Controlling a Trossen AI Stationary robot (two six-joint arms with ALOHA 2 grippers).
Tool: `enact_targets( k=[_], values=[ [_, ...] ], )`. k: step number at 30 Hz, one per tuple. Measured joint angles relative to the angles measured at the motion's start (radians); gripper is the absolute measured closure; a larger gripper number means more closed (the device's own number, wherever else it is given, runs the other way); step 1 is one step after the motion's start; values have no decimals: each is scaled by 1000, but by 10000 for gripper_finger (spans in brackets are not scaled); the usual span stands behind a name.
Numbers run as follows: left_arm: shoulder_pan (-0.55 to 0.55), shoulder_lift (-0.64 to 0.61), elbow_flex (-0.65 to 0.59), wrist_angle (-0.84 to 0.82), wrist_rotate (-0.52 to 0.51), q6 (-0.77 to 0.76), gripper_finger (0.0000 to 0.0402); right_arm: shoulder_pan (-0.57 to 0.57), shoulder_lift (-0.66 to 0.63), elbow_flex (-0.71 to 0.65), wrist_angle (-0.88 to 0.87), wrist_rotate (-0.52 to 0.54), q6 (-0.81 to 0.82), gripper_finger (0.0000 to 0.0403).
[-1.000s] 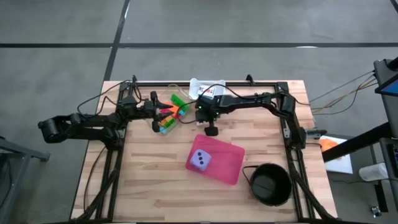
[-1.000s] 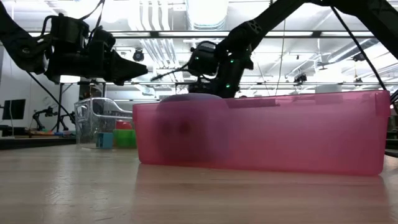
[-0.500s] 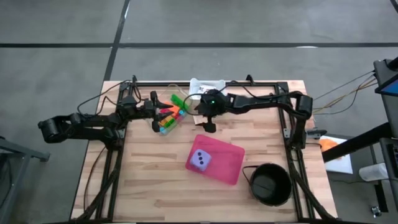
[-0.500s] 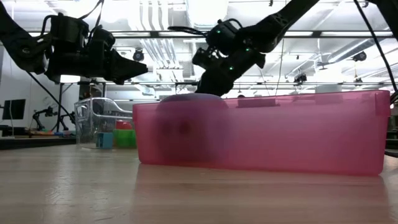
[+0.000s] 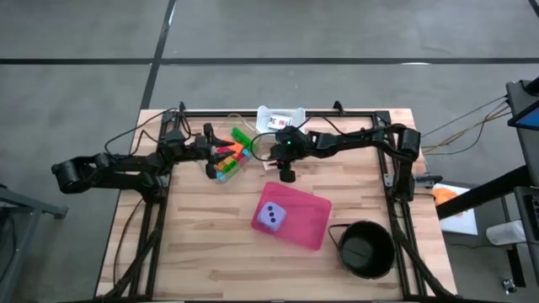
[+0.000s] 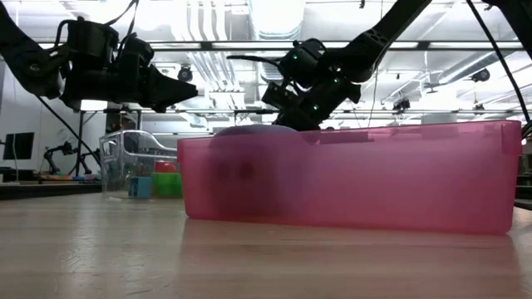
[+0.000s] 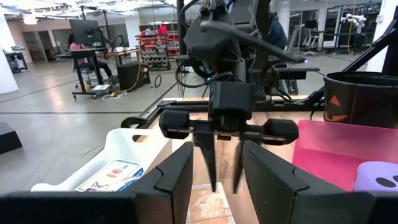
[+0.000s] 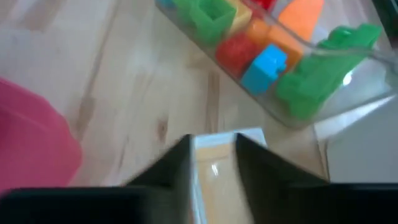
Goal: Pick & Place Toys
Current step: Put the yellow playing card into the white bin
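Several bricks in green, orange, red and blue lie in a clear container [image 5: 227,160], which also shows in the right wrist view [image 8: 273,56]. The lilac die [image 5: 271,217] rests in the pink tray [image 5: 307,220]. My left gripper [image 5: 208,157] is open and empty at the container's left end, above it in the low view [image 6: 184,90]. My right gripper [image 5: 286,174] points down between the container and the tray. It is open, with its fingers on either side of a small clear packet [image 8: 216,155] that lies on the table [image 7: 208,204]. My right gripper comes from above, pointing down, with a finger [image 8: 177,163] on each side of the clear packet's end [image 8: 217,140]. The packet lies flat on the table. I cannot tell whether the fingers touch it.
A white tray [image 5: 282,118] stands at the far edge. A black round bowl [image 5: 364,249] stands at the near right. The pink tray's wall [image 6: 349,178] hides my right gripper's fingertips in the low view. Bare wood lies at the near left [image 5: 210,252].
My right arm has stretched out, its elbow going toward the table's right edge. Its wrist has tipped and moved a little away from the container, while the fingertips have stayed near the same spot.
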Motion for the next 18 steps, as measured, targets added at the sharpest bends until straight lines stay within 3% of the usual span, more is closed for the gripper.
enact_targets(
  k=[2, 3, 18],
  values=[
    [0, 0, 0, 0, 0, 0, 260, 0, 0, 0, -28, 28, -18, 348],
    [0, 0, 0, 0, 0, 0, 260, 0, 0, 0, -41, 36, -26, 363],
    [0, 0, 0, 0, 0, -1, 260, -20, 30, 14, -218, 156, -33, 385]
  ],
)
